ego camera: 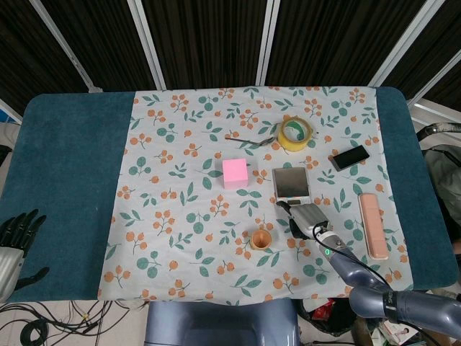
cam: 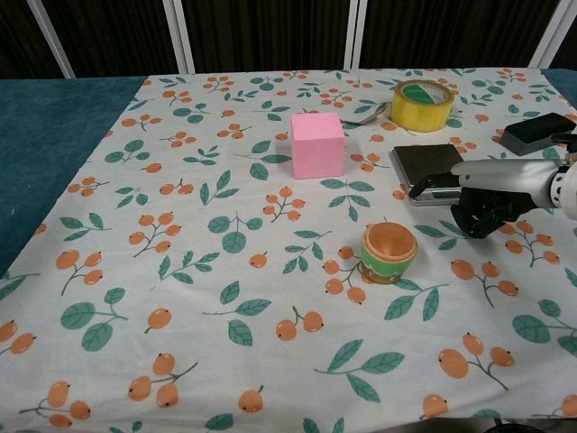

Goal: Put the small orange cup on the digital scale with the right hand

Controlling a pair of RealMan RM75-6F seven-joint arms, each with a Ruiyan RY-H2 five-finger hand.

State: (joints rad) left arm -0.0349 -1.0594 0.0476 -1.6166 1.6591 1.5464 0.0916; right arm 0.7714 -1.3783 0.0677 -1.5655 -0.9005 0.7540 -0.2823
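Two hands show. The right hand (ego camera: 306,218) sits right of centre in the head view, low over the floral cloth (ego camera: 180,238), just below the scale (ego camera: 291,182) and right of the cup (ego camera: 261,238). In the chest view this hand (cam: 491,203) reaches in from the right edge, its dark fingers (cam: 478,216) curled down and inward with nothing in them, one dark finger stretched left over the scale's near edge (cam: 433,169). It does not touch the cup.

The cup (cam: 389,253), orange with a green band, stands upright on the cloth at lower centre of the head view, near the scale but apart from it, and near the right hand's fingers.

The left hand (ego camera: 16,241) hangs at the lower left edge of the head view over the blue bench (ego camera: 72,158), fingers spread and holding nothing, well apart from everything else.

A pink cube (ego camera: 235,173) stands at centre, left of the scale. A yellow tape roll (ego camera: 295,133) lies above the scale, with a thin metal tool (ego camera: 248,140) to its left. A black phone (ego camera: 350,157) lies toward the upper right, and a long peach-coloured case (ego camera: 372,225) lies at the right edge of the cloth
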